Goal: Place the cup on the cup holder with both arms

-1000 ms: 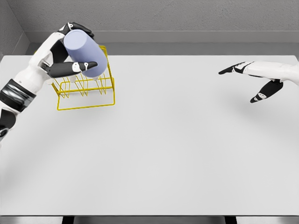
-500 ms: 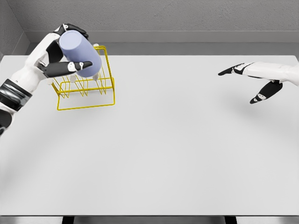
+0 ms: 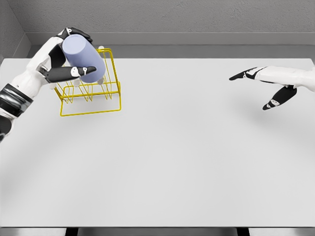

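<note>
Cup (image 3: 81,58) held in left robot hand (image 3: 66,61), tilted, above holder (image 3: 91,93) near far-left table (image 3: 172,157) corner. Shifted slightly left over the last second; not yet seated. Right robot hand (image 3: 268,86) spread, empty, at right edge.

Cup (image 3: 81,56) shifted slightly left (in left hand (image 3: 61,61)) over rack (image 3: 91,96).

Pale lavender cup (image 3: 81,57) at upper left, yellow wire holder (image 3: 91,88) beneath it, white table (image 3: 172,152), grey wall (image 3: 197,17) along top, white hands with black fingers, left (image 3: 63,63), right (image 3: 268,86).
</note>
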You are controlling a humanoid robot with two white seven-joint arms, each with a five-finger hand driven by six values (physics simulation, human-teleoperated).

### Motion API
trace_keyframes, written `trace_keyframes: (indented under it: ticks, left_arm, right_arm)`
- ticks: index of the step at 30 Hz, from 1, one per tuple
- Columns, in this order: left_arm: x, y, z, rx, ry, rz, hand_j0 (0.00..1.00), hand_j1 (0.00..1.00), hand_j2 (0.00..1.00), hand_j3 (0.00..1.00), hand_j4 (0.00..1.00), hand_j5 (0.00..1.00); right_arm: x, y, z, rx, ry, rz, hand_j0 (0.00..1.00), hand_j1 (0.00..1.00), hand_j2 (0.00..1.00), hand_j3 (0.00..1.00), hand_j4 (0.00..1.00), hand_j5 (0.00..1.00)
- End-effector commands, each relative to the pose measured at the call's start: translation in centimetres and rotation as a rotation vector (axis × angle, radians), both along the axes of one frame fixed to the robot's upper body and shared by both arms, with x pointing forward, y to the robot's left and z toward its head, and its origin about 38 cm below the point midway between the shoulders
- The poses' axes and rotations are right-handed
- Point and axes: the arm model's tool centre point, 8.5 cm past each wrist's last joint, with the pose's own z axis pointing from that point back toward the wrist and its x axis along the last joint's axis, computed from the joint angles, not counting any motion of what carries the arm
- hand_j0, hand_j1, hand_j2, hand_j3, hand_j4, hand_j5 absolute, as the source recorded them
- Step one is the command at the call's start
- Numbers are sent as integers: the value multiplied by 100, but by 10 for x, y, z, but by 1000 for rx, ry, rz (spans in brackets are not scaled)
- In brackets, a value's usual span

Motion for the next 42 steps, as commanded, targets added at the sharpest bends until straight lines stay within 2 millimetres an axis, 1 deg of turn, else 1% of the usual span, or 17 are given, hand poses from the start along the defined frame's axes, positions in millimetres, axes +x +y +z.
trace_keyframes:
  ticks: [1,3,8,14,30,31,32,34,36,37,38,40,42]
  left_arm:
    - [1,3,-1,0,5,11,24,24,24,24,24,24]
    - [2,3,-1,-3,6,13,24,24,24,24,24,24]
    - [0,-4,0,-13,-2,-7,24,24,24,24,24,24]
    - [0,-8,-3,-11,5,-15,24,24,24,24,24,24]
    - [-2,-7,-11,-4,23,-18,24,24,24,24,24,24]
    - [-3,-8,-12,4,24,-32,27,27,27,27,27,27]
    - [-3,-8,-12,14,23,-40,34,34,34,34,34,34]
    - [-4,-8,-12,18,22,-42,51,51,51,51,51,51]
    - [-3,-7,-10,17,18,-40,63,63,63,63,63,63]
    - [-3,-7,-10,17,17,-39,64,64,64,64,64,64]
    - [-3,-6,-10,18,17,-38,71,71,71,71,71,71]
    - [-3,-5,-9,19,17,-35,78,78,78,78,78,78]
    - [-3,-5,-9,20,16,-36,80,80,80,80,80,80]
  right_arm:
    - [0,0,1,7,1,-4,100,100,100,100,100,100]
    - [0,1,0,7,1,-2,100,100,100,100,100,100]
    - [1,1,0,8,1,-1,100,100,100,100,100,100]
    - [1,2,0,9,1,0,100,100,100,100,100,100]
    - [1,2,0,8,2,1,100,100,100,100,100,100]
    - [1,2,0,8,2,1,100,100,100,100,100,100]
    - [1,2,0,8,2,1,100,100,100,100,100,100]
    - [1,2,0,8,2,1,100,100,100,100,100,100]
    - [1,2,0,8,2,1,100,100,100,100,100,100]
    - [1,2,0,8,2,1,100,100,100,100,100,100]
    - [1,2,0,8,2,1,100,100,100,100,100,100]
    - [1,2,0,8,2,1,100,100,100,100,100,100]
    - [1,2,0,8,2,1,100,100,100,100,100,100]
